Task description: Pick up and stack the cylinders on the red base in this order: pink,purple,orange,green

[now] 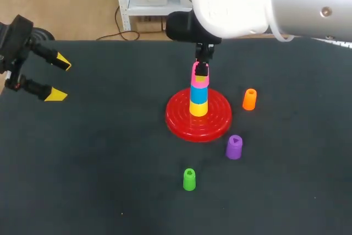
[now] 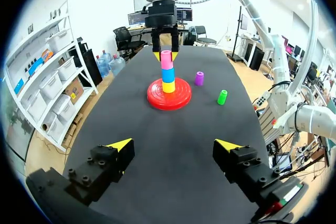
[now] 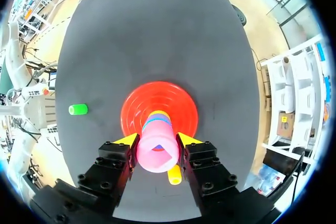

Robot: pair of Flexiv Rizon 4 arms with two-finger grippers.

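A red base (image 1: pixel 179 119) holds a yellow cylinder (image 1: pixel 198 108) with a blue one (image 1: pixel 198 95) on it. The pink cylinder (image 1: pixel 196 79) is at the top of this stack, and my right gripper (image 1: pixel 201 70) is shut on it from above. In the right wrist view both yellow-tipped fingers (image 3: pixel 129 140) press the pink cylinder (image 3: pixel 156 150) over the red base (image 3: pixel 178 103). The orange cylinder (image 1: pixel 249 99), purple cylinder (image 1: pixel 234 147) and green cylinder (image 1: pixel 189 179) stand on the table to the right and front of the base. My left gripper (image 1: pixel 56 77) is open at the far left, holding nothing.
The dark table mat (image 1: pixel 99 163) lies bare between my left gripper and the base. In the left wrist view the stack (image 2: pixel 167 73) stands well ahead of the open left gripper (image 2: pixel 173 148), with the purple cylinder (image 2: pixel 199 78) and green cylinder (image 2: pixel 222 97) beside it.
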